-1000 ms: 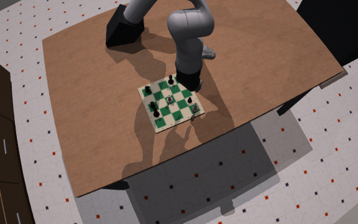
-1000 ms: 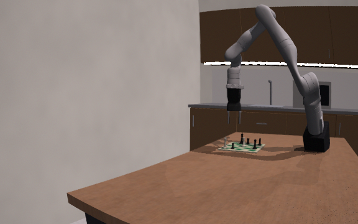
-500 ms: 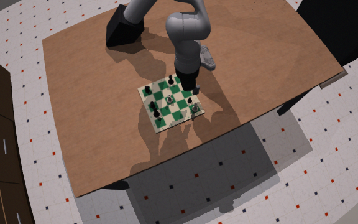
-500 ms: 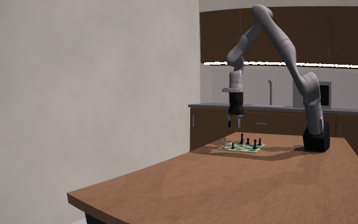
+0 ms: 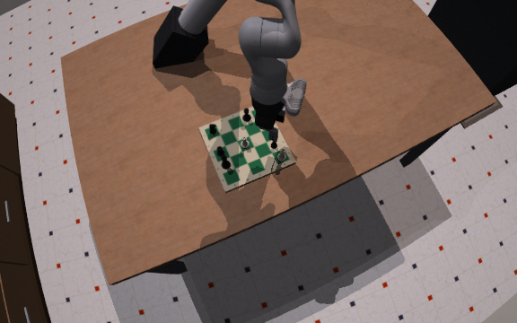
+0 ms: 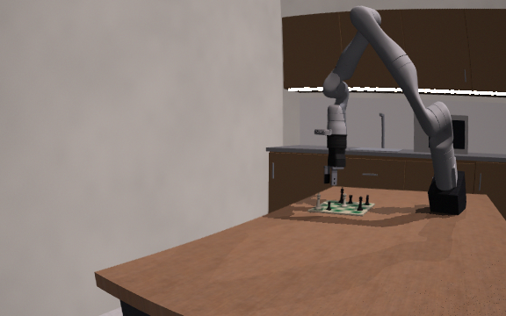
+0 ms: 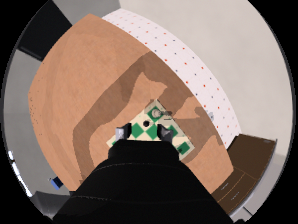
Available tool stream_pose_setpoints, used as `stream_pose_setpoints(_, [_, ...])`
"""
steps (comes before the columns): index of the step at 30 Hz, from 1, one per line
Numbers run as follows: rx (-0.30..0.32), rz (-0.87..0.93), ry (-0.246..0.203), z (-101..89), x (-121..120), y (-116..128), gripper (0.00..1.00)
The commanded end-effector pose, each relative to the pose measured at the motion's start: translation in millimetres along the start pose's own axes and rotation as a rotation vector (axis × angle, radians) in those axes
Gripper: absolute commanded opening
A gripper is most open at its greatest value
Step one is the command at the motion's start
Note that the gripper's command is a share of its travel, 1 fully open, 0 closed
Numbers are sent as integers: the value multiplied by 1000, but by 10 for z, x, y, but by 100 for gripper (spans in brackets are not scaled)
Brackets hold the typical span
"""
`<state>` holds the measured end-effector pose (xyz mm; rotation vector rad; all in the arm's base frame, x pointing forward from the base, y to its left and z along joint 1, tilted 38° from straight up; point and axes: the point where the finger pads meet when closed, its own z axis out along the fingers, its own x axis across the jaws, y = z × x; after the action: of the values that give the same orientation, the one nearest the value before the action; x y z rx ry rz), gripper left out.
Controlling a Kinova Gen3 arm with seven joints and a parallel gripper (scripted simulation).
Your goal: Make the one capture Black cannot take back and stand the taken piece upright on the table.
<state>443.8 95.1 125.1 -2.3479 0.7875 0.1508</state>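
Note:
A small green and cream chessboard (image 5: pixel 247 151) lies on the wooden table; it also shows in the exterior view (image 6: pixel 342 207) and the wrist view (image 7: pixel 157 131). Several black pieces stand on it, among them one at the far edge (image 5: pixel 246 116), one at the left corner (image 5: pixel 213 129), two near the left side (image 5: pixel 223 158) and a black pawn (image 5: pixel 274 144) at the right. A pale piece (image 5: pixel 244 143) stands near the middle and another (image 5: pixel 281 156) near the right corner. My gripper (image 5: pixel 272 133) (image 6: pixel 330 178) is open and empty, well above the board's far right part.
The arm's black base (image 5: pixel 179 42) stands on the table behind the board. The table edge runs close to the board's near right side (image 5: pixel 314 193). A wall and kitchen counter (image 6: pixel 378 151) lie beyond.

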Motion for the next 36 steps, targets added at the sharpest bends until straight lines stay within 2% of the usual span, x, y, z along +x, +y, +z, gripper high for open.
stream_pose_setpoints(1, [-5, 55, 5, 17, -5, -1, 100])
stream_pose_setpoints(8, [-4, 188, 15, 36, 29, 22, 100])
stream_pose_setpoints(17, [-3, 212, 17, 39, 36, 27, 100])
stream_pose_setpoints(18, [-3, 212, 17, 39, 36, 27, 68])
stream_pose_setpoints(36, [-3, 212, 17, 39, 36, 27, 68])
